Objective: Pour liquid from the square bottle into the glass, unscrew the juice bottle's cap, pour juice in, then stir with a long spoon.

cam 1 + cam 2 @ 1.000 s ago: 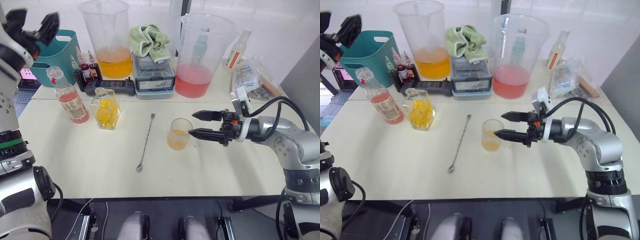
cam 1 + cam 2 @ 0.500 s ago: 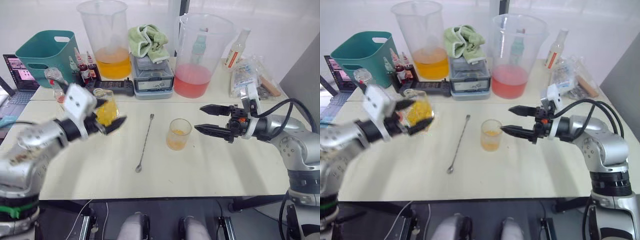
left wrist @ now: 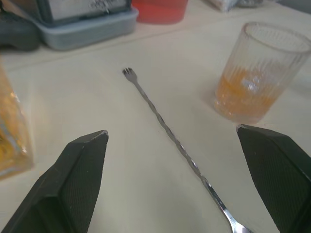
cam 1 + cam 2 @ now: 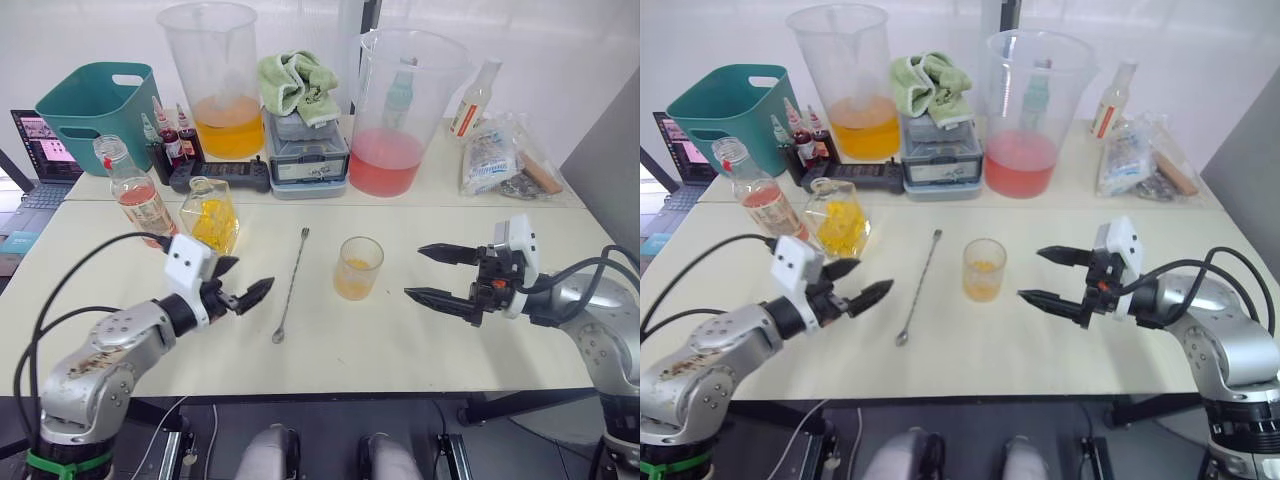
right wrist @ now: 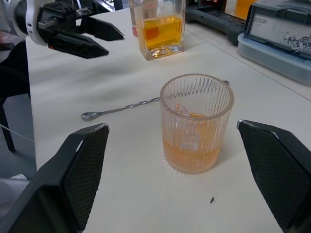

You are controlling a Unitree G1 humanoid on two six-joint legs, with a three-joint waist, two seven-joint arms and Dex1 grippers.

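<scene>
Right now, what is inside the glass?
The glass holds a shallow layer of orange-yellow liquid with what looks like ice. The long spoon lies on the table beside it, not inside.

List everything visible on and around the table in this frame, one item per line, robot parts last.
glass: 1, clear, some orange liquid inside, table centre.
long spoon: 1, silver, flat on the table, left of the glass.
square bottle: 1, clear, yellow liquid, upright left of the spoon.
juice bottle: 1, clear, pinkish drink, left of the square bottle.
pitchers: 2, clear; orange liquid back left, pink liquid back right.
green cloth: 1, on a grey box between the pitchers.
teal basket: 1, back left corner.
dropper bottles: several, dark red, beside the basket.
slim bottle: 1, pale, red label, back right.
left claw: black, open, near the spoon.
right claw: black, open, right of the glass.
</scene>
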